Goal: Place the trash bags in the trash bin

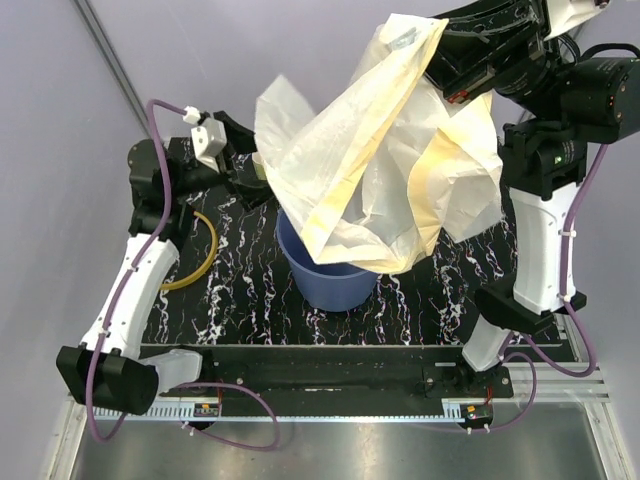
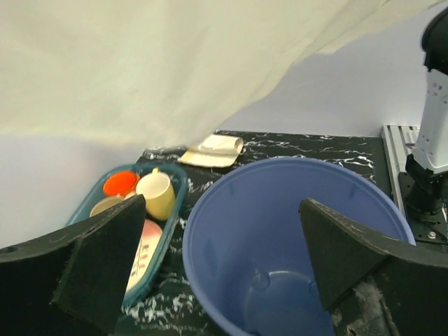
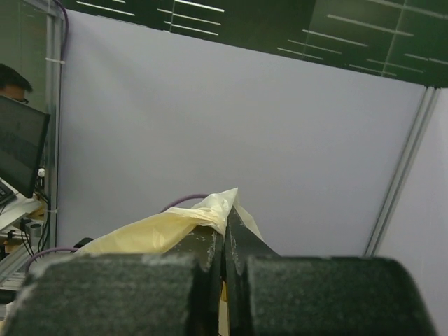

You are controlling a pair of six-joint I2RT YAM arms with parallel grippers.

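A large cream-white trash bag (image 1: pixel 380 170) hangs in the air from my right gripper (image 1: pixel 415 35), which is shut on its top corner. In the right wrist view the film (image 3: pixel 161 231) bulges out over the closed right gripper (image 3: pixel 225 227). The bag's lower end hangs free above the blue trash bin (image 1: pixel 325 280). My left gripper (image 1: pixel 250 178) stands wide open just left of the bin, holding nothing. Its wrist view looks into the bare bin (image 2: pixel 280 231) between the spread left gripper (image 2: pixel 224 259), with the bag (image 2: pixel 175 63) overhead. A small pale bundle (image 2: pixel 213 150) lies on the table behind the bin.
A teal oval basket (image 2: pixel 168 210) with a cream mug (image 2: pixel 157 194), an orange cup (image 2: pixel 120 183) and a plate sits left of the bin. A yellow ring (image 1: pixel 205 255) lies on the black marbled table (image 1: pixel 250 300) under the left arm. The right arm's base (image 2: pixel 430 175) stands at right.
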